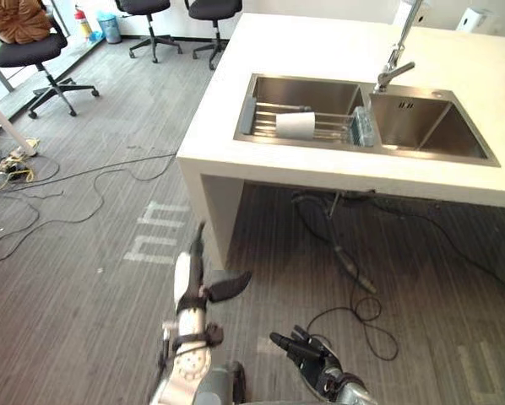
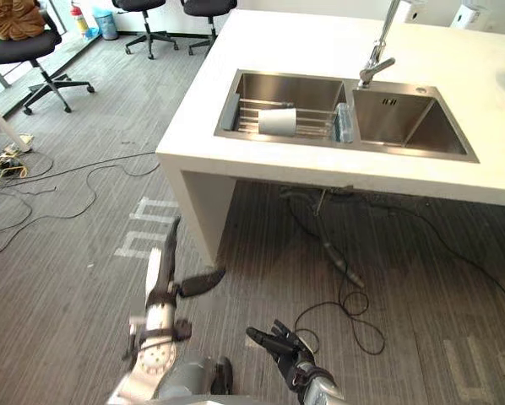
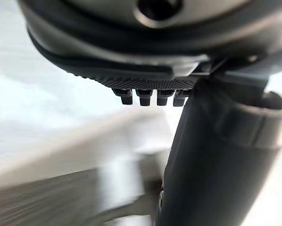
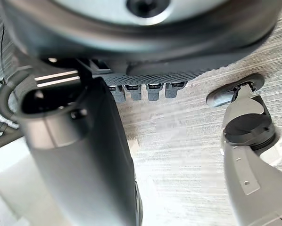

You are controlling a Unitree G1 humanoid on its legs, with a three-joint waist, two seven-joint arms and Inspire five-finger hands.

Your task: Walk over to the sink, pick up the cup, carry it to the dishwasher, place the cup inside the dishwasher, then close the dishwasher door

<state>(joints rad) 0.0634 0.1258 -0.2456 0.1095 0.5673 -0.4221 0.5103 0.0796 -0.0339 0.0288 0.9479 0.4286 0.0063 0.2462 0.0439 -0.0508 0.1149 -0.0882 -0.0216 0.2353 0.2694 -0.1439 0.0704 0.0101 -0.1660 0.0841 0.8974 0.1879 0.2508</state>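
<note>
The fingers of the left hand are held straight with the thumb spread, and nothing is gripped; the right hand is loosely extended and empty. The white cup is seen on its side on the wire rack in the sink's left basin, set in the bench

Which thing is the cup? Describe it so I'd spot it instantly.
Find the white counter with the steel double sink. In its left basin a wire rack holds the cup, white and lying on its side, unlike the clear bluish item beside it.
</note>
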